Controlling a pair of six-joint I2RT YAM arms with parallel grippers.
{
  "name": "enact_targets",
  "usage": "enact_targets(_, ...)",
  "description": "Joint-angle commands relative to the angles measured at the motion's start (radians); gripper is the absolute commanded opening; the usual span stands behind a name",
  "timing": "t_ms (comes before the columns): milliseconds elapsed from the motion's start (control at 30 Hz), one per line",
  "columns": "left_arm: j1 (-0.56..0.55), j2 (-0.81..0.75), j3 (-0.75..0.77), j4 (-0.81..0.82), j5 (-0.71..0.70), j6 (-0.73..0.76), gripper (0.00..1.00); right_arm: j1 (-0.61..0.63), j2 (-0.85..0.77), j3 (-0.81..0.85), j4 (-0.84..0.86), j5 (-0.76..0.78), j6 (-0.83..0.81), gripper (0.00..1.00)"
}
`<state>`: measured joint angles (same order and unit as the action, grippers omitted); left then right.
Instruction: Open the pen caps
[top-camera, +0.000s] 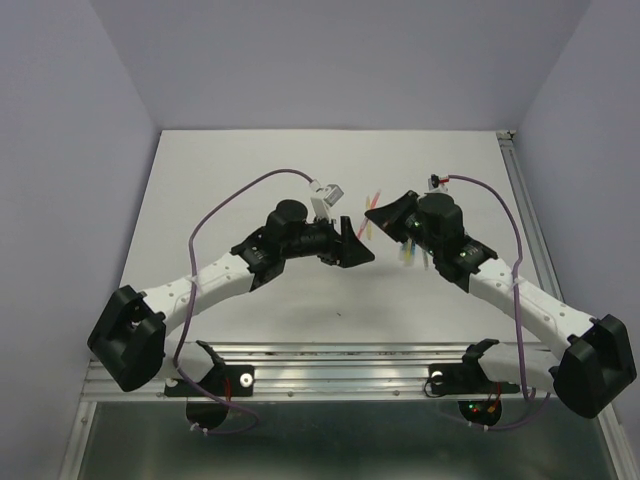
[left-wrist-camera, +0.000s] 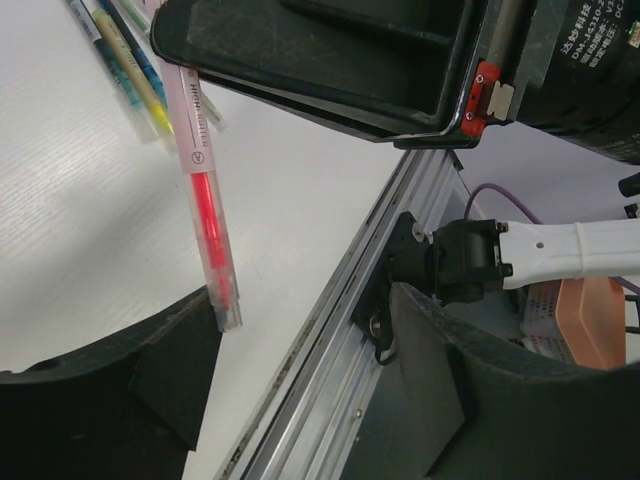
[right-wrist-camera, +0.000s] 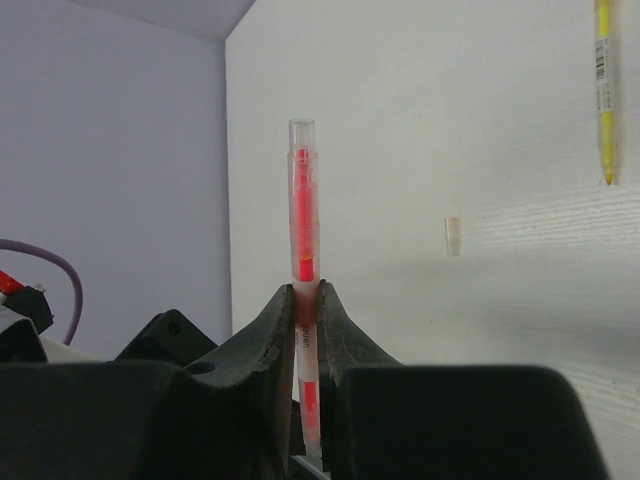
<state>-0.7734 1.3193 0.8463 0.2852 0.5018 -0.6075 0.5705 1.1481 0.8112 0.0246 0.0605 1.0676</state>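
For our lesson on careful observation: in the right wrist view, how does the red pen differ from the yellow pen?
The red pen is clamped in the right claw; the yellow pen lies free on the table. The red pen's far end looks blunt and clear, seemingly capped; the yellow pen ends in a bare point. Both are thin and straight.

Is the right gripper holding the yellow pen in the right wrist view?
No, the right gripper is shut on a red pen, while the yellow pen lies apart on the table.
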Motion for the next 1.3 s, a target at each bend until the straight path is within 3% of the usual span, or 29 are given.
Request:
enact_targets(0, -0.003, 0.000, 0.048, 0.063, 0.017, 0.014, 0.73, 0.009, -0.021, -0.014, 0.057, 0.004, 0.014, 0.01)
enact_targets(267, -0.017, -0.006, 0.056, 0.063, -0.012, 0.011, 0.35, 0.009, -0.011, -0.020, 0.081, -0.007, 0.028, 0.01)
enact_targets(300, -0.017, -0.008, 0.056, 0.054, -0.019, 0.008, 0.20, 0.009, -0.011, -0.020, 0.084, -0.011, 0.025, 0.01)
enact_targets(367, -0.017, -0.006, 0.057, 0.034, -0.055, 0.005, 0.00, 0.011, -0.002, -0.020, 0.093, -0.017, 0.022, 0.01)
enact_targets(467, -0.026, -0.003, 0.054, -0.010, -0.107, 0.012, 0.00, 0.009, 0.010, -0.018, 0.116, 0.002, -0.014, 0.01)
enact_targets(600, -0.061, -0.034, -0.006, -0.020, -0.134, -0.004, 0.00, 0.009, 0.044, 0.034, 0.107, 0.161, -0.081, 0.01)
enact_targets(933, -0.156, -0.204, -0.157, -0.007, -0.198, -0.083, 0.00, -0.017, 0.157, 0.135, 0.139, 0.346, -0.236, 0.01)
enact_targets(1067, -0.176, -0.258, -0.214, -0.034, -0.226, -0.115, 0.00, -0.089, 0.199, 0.155, 0.147, 0.332, -0.247, 0.01)
enact_targets(1200, -0.190, -0.293, -0.242, -0.057, -0.236, -0.120, 0.00, -0.188, 0.216, 0.141, 0.195, 0.218, -0.225, 0.01)
enact_targets(1267, -0.190, -0.308, -0.221, -0.138, -0.282, -0.121, 0.00, -0.202, 0.214, 0.148, 0.189, 0.190, -0.253, 0.01)
